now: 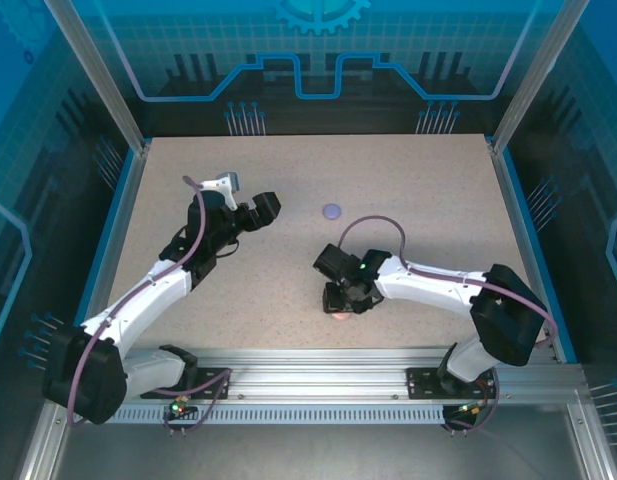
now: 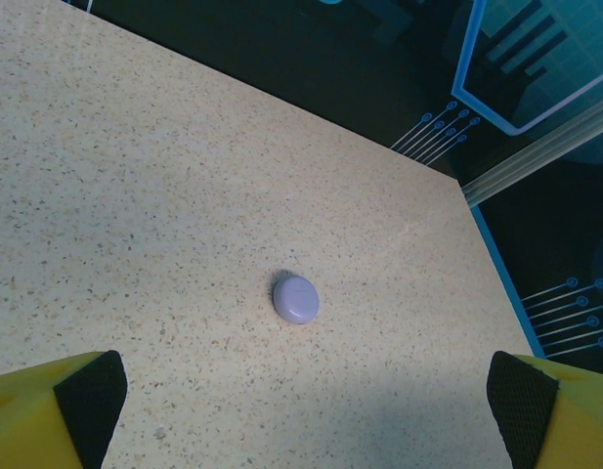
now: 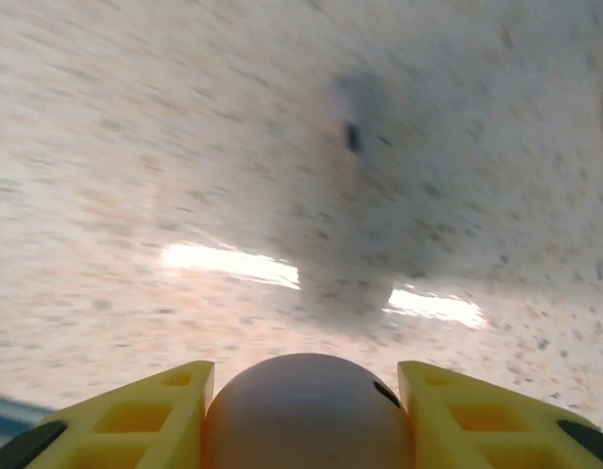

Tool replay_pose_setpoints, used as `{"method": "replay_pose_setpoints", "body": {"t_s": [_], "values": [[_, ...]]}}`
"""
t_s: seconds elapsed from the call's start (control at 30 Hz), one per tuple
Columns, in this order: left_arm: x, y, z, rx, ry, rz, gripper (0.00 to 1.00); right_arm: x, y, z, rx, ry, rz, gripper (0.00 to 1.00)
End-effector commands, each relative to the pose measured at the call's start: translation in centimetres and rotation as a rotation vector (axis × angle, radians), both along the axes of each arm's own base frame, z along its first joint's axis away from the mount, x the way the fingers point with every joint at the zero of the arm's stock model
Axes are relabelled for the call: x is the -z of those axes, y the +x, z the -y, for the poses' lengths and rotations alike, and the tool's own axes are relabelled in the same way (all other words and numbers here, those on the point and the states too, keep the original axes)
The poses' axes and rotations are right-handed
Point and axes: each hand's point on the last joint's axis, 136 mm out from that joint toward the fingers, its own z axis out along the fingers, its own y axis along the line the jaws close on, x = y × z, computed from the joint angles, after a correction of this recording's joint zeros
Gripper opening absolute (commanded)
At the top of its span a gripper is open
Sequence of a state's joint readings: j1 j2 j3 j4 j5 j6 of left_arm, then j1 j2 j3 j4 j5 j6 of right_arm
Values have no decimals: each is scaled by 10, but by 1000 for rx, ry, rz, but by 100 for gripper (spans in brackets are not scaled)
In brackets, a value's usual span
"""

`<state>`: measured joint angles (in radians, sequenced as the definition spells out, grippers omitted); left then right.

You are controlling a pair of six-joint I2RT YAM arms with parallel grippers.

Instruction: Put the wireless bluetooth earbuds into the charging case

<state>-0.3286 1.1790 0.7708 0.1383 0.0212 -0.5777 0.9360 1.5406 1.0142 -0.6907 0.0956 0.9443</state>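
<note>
Speckled beige table top [image 1: 418,190] holds a small round pale purple case [image 2: 296,299]. It lies flat toward the far side, and nothing touches it. The left gripper [image 2: 306,405] hangs in the air to the left of it, with its yellow fingers [image 2: 91,396] spread wide apart. The right gripper [image 3: 306,391] is down low near the front of the table. Its yellow fingers squeeze a smooth round pink case [image 3: 306,420] from both sides.
</note>
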Motion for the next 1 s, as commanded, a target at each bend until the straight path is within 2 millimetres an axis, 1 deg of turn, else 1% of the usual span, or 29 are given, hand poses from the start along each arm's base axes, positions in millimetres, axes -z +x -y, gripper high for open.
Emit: {"method": "replay_pose_setpoints", "body": {"t_s": [0.0, 0.07, 0.17, 0.23, 0.33, 0.43, 0.53, 0.67, 0.83, 0.93, 0.97], "values": [[-2, 6, -8, -49, -55, 13, 99, -43, 23, -34, -51, 123, 91, 38], [0, 8, -12, -55, -99, 1, 99, -54, 40, -50, -61, 178, 121, 38], [4, 9, -16, -33, -138, -26, 99, -59, 67, -70, -47, 258, 144, 38], [9, 11, -23, -46, -158, -47, 99, -58, 85, -80, -23, 310, 143, 37], [26, 13, -37, -112, -229, -126, 99, -54, 109, -93, 8, 371, 142, 37], [44, 11, -41, -115, -302, -200, 99, -44, 128, -100, 48, 384, 122, 37], [55, 6, -37, -94, -348, -223, 99, -31, 142, -105, 95, 392, 84, 37], [61, -3, -28, -35, -393, -205, 99, -17, 161, -108, 177, 407, 39, 37], [75, -15, -21, 32, -353, -201, 99, -15, 185, -112, 269, 433, -7, 37], [86, -22, -15, 56, -329, -193, 96, -16, 196, -114, 320, 445, -34, 37], [90, -24, -10, 72, -318, -191, 95, -16, 199, -115, 335, 453, -42, 37]]}}
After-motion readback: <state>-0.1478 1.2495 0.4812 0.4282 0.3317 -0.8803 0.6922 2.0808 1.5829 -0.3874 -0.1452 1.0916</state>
